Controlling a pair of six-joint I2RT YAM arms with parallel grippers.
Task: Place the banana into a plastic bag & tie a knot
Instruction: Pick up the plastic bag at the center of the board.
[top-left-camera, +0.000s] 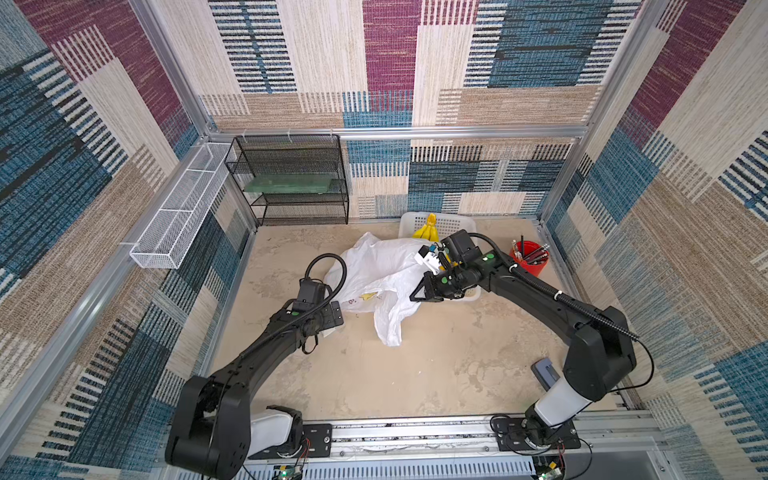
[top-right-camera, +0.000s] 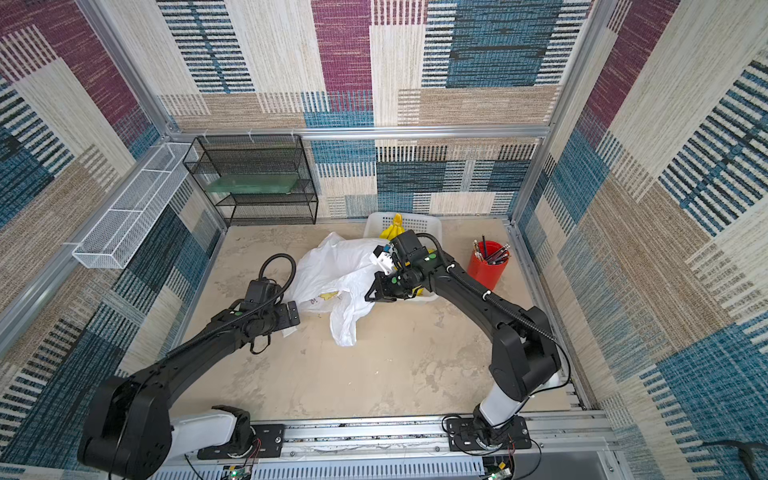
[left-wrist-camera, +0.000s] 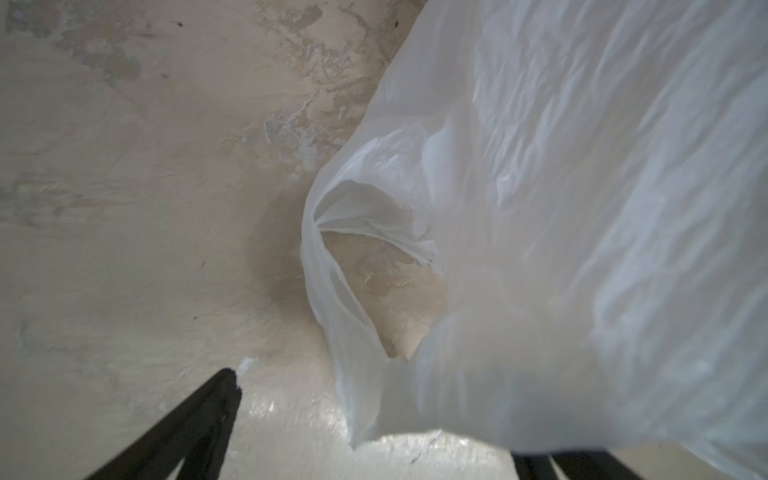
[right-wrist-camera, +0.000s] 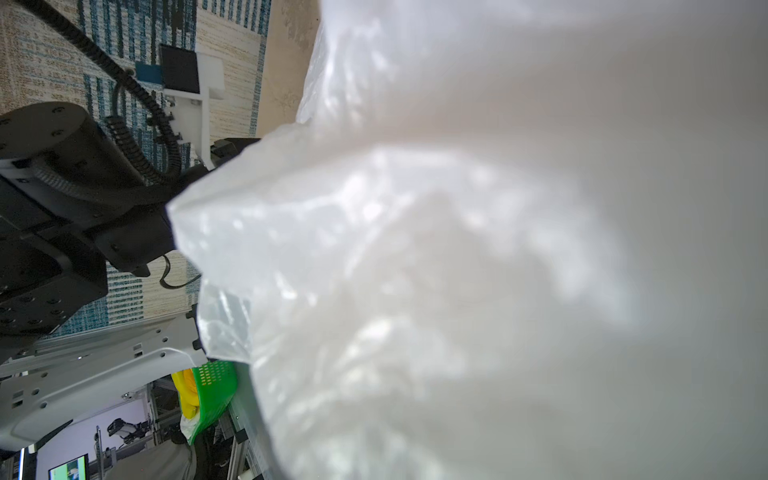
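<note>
Plastic bag (right-wrist-camera: 415, 249), pinched in the clamped right gripper (top-left-camera: 414, 296): likely to slip or sag shut, since the left gripper (left-wrist-camera: 376, 415) at 8 o'clock gapes wide, holding nothing. Film thin, crinkly, translucent white. Banana (top-left-camera: 428, 231): smooth, curved, yellow, in perforated white basket (top-left-camera: 452, 224) at 12 o'clock.

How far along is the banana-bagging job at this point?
Done: nothing yet; the yellow bananas sit in the white perforated plastic basket. In hand: the right tool is shut on the thin white crinkly plastic bag; the left tool stands open at its edge. Left: bagging a banana, then tying the bag shut.
</note>
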